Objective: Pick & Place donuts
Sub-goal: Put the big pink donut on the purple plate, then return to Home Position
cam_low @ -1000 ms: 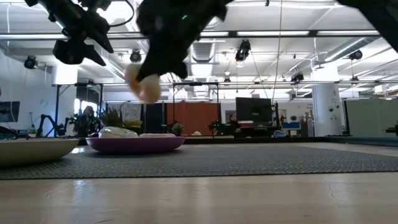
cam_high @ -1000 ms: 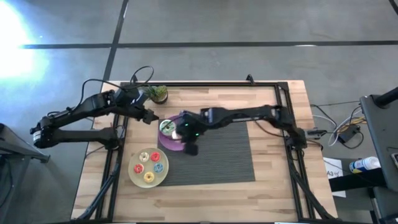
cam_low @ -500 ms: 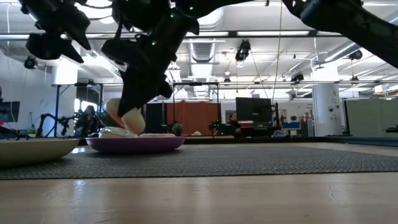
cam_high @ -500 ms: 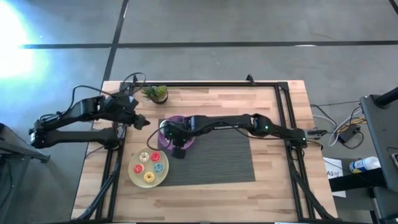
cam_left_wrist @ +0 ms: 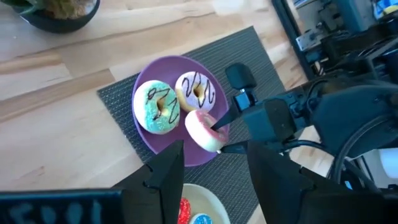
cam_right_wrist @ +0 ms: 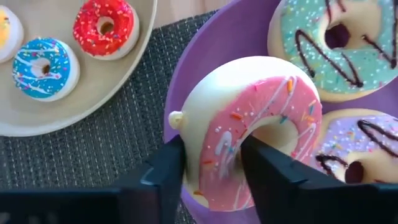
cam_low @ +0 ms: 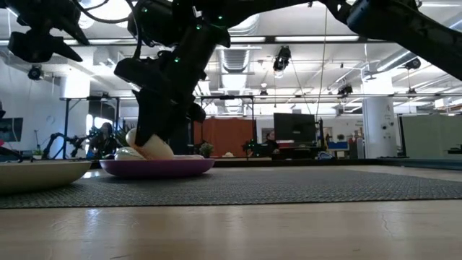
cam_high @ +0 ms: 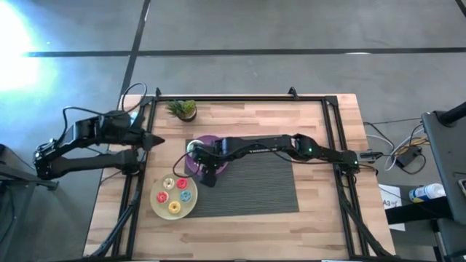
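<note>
Right gripper (cam_right_wrist: 211,163) around pink donut (cam_right_wrist: 252,130)

My right arm stretches flat across to the left, wrist bent down, right gripper (cam_high: 204,164) low with fingers (cam_right_wrist: 163,176) opening either side of what they held. My left arm sits folded back, left gripper (cam_high: 155,140) raised, fingers (cam_left_wrist: 166,177) parted.

My right pincer (cam_right_wrist: 211,163) releases the pink donut (cam_right_wrist: 255,127) on edge onto the purple plate (cam_right_wrist: 214,46), beside the green-iced donut (cam_right_wrist: 329,46).
</note>
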### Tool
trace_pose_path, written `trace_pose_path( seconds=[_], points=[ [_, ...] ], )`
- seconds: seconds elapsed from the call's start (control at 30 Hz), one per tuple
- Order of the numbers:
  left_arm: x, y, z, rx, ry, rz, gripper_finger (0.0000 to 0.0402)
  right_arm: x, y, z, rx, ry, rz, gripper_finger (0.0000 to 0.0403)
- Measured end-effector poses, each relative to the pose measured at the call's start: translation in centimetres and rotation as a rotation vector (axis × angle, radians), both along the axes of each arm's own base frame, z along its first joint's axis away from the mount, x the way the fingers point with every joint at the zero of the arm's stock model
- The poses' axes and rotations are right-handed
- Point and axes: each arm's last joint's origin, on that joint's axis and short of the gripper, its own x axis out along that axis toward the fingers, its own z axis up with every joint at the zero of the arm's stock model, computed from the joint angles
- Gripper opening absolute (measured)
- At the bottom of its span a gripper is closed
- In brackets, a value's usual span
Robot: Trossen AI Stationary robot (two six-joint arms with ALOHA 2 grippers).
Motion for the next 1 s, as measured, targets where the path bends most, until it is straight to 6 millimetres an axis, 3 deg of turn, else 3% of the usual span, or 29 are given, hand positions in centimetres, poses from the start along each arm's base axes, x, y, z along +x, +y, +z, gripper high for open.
trace_pose_path(
  seconds=[0.2,0.47,0.6,0.73,1.0],
  points=[
    [-0.3,-0.1,-0.2,-0.006,0.027,-0.003,0.0149,-0.1,0.2,0.3,0.029,-0.001,0.019,0.0215],
    [-0.7,-0.2,-0.6,-0.02,0.078,-0.005,0.0149,-0.6,0.2,2.7,0.03,-0.045,0.041,0.026],
    [-0.9,-0.3,-0.6,-0.017,0.082,-0.009,0.0149,-1.4,-0.1,5.1,-0.015,-0.061,0.023,0.0267],
    [-1.2,-0.4,-0.6,0.01,0.077,-0.033,0.0149,-2.7,-0.2,6.8,0.053,-0.024,0.027,0.0262],
    [-0.8,-0.4,-0.7,0.13,-0.064,-0.145,0.0149,-5.8,1.4,10.3,-0.049,0.033,0.028,0.0244]
  ],
)
